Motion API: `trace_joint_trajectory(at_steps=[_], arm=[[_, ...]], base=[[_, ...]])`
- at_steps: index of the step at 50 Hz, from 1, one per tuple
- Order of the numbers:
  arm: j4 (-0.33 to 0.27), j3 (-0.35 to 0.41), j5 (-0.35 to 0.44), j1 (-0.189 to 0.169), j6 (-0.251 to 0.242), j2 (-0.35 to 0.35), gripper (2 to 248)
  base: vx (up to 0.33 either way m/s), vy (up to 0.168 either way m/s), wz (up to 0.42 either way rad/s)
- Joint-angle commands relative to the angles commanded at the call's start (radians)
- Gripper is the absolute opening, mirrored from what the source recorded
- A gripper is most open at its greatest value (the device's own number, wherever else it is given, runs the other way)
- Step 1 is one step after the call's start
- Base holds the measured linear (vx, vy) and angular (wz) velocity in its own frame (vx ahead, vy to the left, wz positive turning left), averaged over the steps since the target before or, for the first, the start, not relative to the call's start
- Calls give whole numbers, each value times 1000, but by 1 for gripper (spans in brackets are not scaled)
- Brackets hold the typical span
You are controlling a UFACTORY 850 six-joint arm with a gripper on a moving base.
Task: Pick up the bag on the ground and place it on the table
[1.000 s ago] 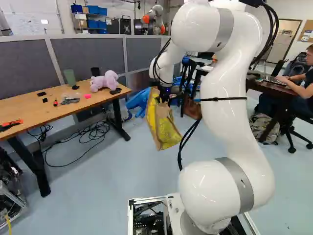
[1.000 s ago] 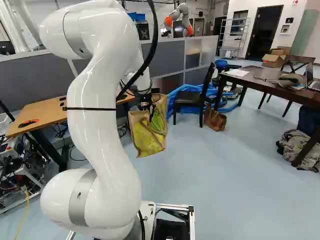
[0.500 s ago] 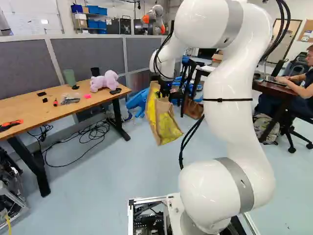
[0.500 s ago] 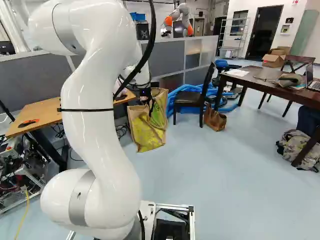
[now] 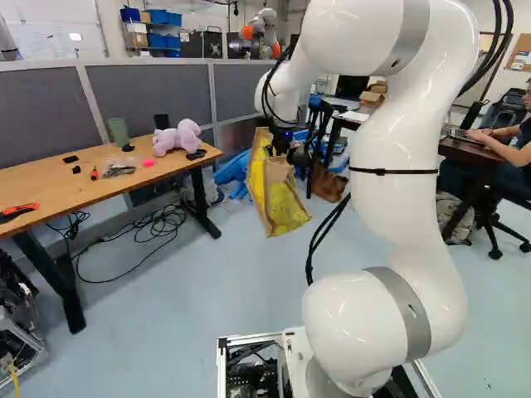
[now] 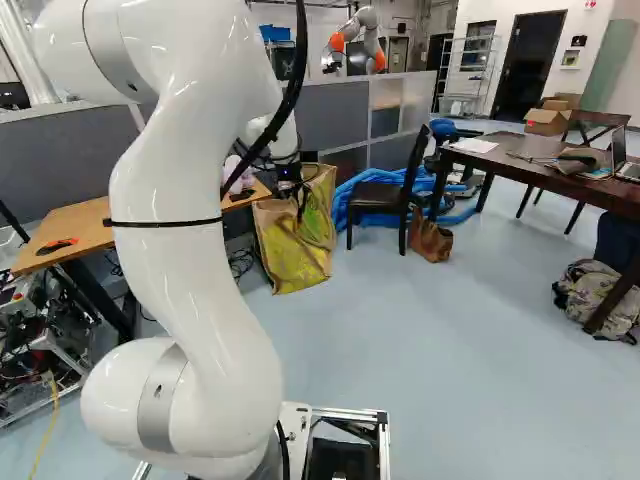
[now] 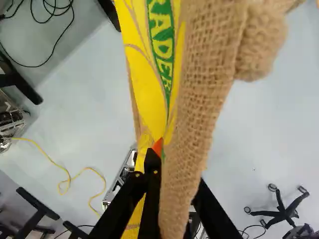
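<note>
1. Left base view shows the bag (image 5: 280, 195) hanging in the air from the claw (image 5: 280, 146), a little higher than in the earlier pictures; the arm (image 5: 390, 207) has lifted and the bag has risen with it, while the base has stayed where it was
2. For the task, this means the pick-up looks done and the carry is starting; the lower end of the bag still seems well below the top of the wooden surface (image 5: 50, 186), so I judge that more height is needed before it swings across
3. Claw state: clenched on the bag, with a strip of coarse woven cloth running down between the fingers in the wrist view and the far finger mostly hidden behind it
4. The bag is beyond the end of the wooden surface and apart from it, on the side where the plush toy (image 5: 177, 138) sits; it could knock the toy or catch the edge if brought over low
5. Writing: green and yellow lettering (image 7: 162, 50) runs along the bag's side, a printed mark I leave unread; the whiteboard (image 5: 50, 35) carries marks too faint to make out
</note>
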Motion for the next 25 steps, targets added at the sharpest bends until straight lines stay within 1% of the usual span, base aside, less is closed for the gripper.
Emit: trace_joint_trajectory(at_steps=[10,25], arm=[[0,-12,-19,-1,0,18,26],[0,-34,-71,-2,0,42,26]], base=[[0,0,0],[0,0,0]])
